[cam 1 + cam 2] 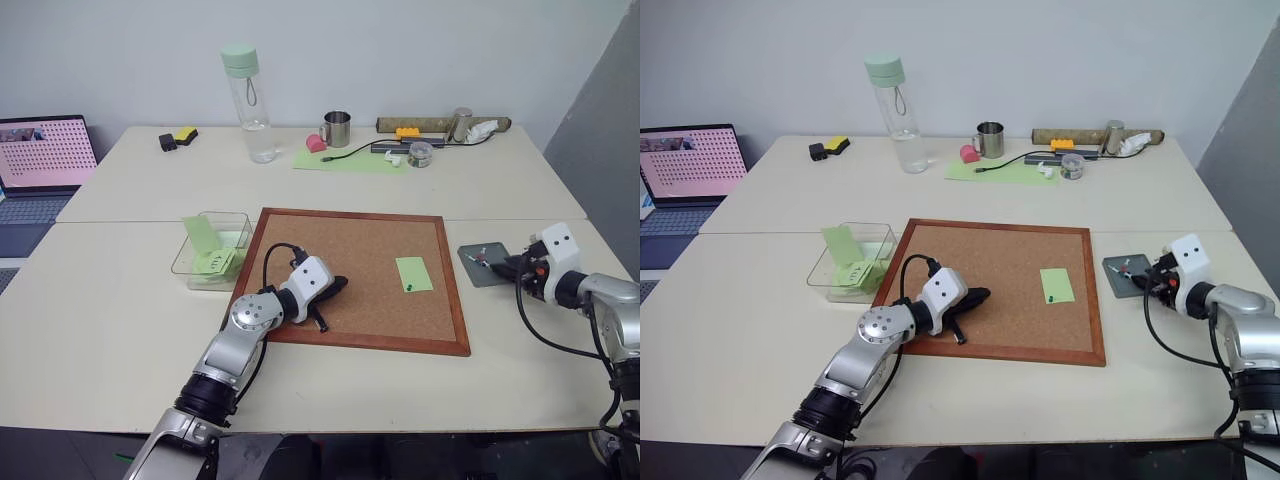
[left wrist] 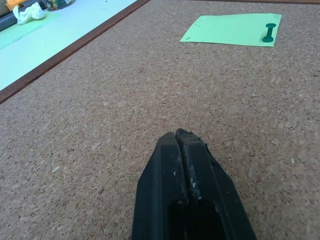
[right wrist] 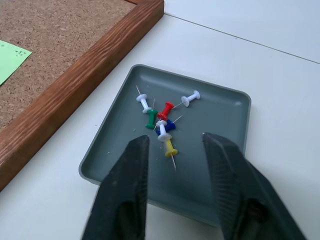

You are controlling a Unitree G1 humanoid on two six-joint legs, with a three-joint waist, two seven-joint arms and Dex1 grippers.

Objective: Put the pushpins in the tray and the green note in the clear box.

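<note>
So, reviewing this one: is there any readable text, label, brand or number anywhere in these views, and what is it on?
No text can be read in any view.
Laptop screen: a pink grid of small marks with a dark strip on top, too small to read.
Clear bottle, metal mug, green note on the cork board, tray with pushpins: no print visible.

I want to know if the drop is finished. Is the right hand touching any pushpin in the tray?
Apart. In the right wrist view the right hand stands open above the tray, and the pushpins lie loose on its floor between and beyond the fingers, none pinched.
</note>
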